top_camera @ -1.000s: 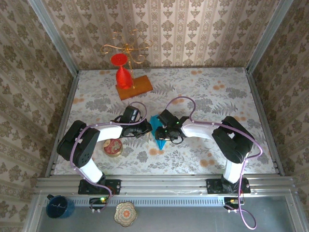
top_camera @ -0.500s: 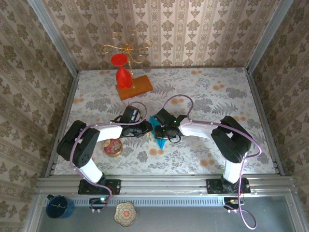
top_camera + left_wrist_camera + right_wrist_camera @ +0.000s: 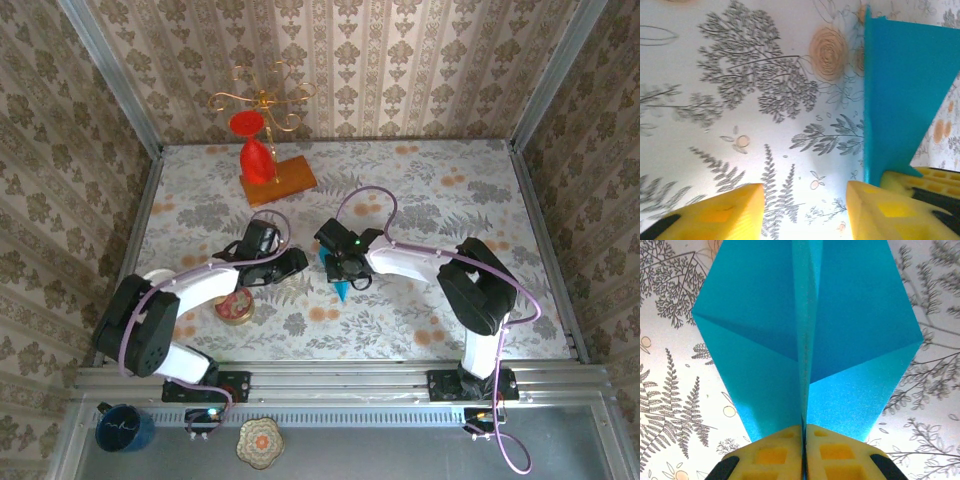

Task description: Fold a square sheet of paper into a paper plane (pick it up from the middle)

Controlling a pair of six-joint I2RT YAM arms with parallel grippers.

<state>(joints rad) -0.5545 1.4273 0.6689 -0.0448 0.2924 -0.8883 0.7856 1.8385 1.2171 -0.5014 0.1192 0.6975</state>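
Thin teal-blue creased paper sheet (image 3: pixel 760 340), well apart from the orange wooden block (image 3: pixel 280 181) on its arm-base side, is pinched at centre crease by right gripper (image 3: pixel 804 440); left gripper (image 3: pixel 805 210) is spread, empty, just beside; paper judged light, floppy, easily crumpled; stiffer crease is judged the best hold.

From above, the right claw (image 3: pixel 337 266) hides most of the paper plane (image 3: pixel 340 290); the right wrist view crops its far end.

Both arms reach inward, wrists low at frame centre
Left gripper (image 3: pixel 293 264) centre-left, yellow pads (image 3: pixel 725 212) standing apart; right gripper (image 3: pixel 343 270) just right of it, pads (image 3: pixel 832 452) pressed together, pinching the paper plane (image 3: pixel 805 340)
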